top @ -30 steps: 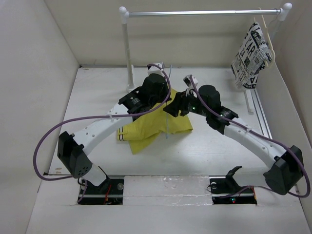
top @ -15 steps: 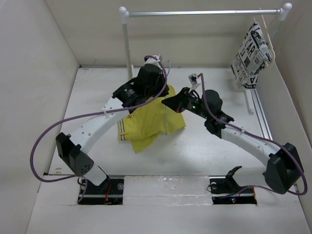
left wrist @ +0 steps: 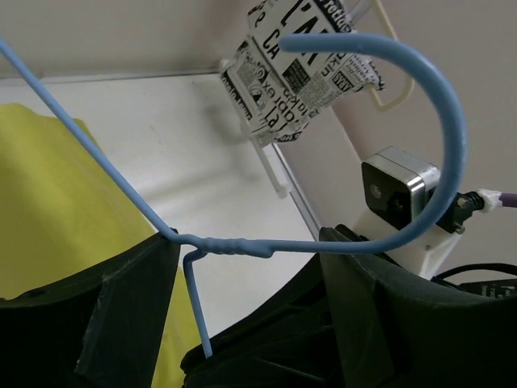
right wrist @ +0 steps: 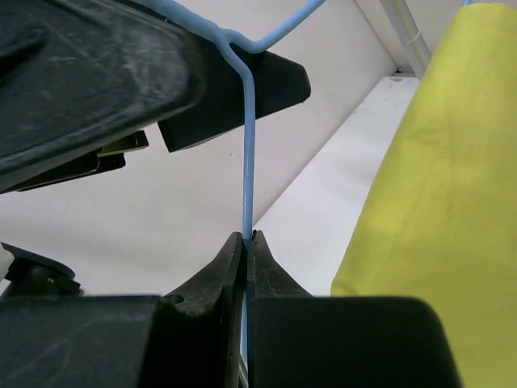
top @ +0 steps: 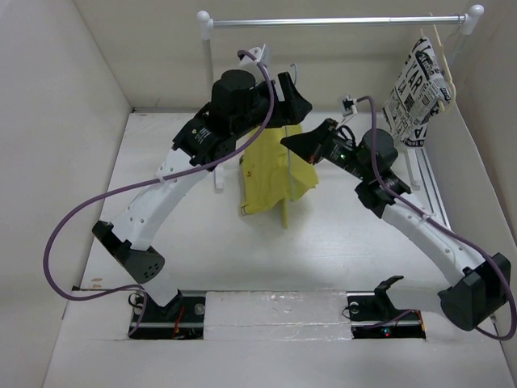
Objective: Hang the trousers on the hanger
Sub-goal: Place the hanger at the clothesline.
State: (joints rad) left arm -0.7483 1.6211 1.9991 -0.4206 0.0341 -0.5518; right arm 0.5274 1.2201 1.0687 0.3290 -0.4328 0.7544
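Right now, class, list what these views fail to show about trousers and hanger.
Left wrist view: lower frame of the light-blue hanger, cut off by the edge and the left gripper.
Right wrist view: the hanger's hook, beyond the top edge.
Top view: where the yellow trousers meet the hanger, behind fabric.

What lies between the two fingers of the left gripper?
The twisted neck of the blue hanger, inside the open left gripper; the left wrist view shows it.
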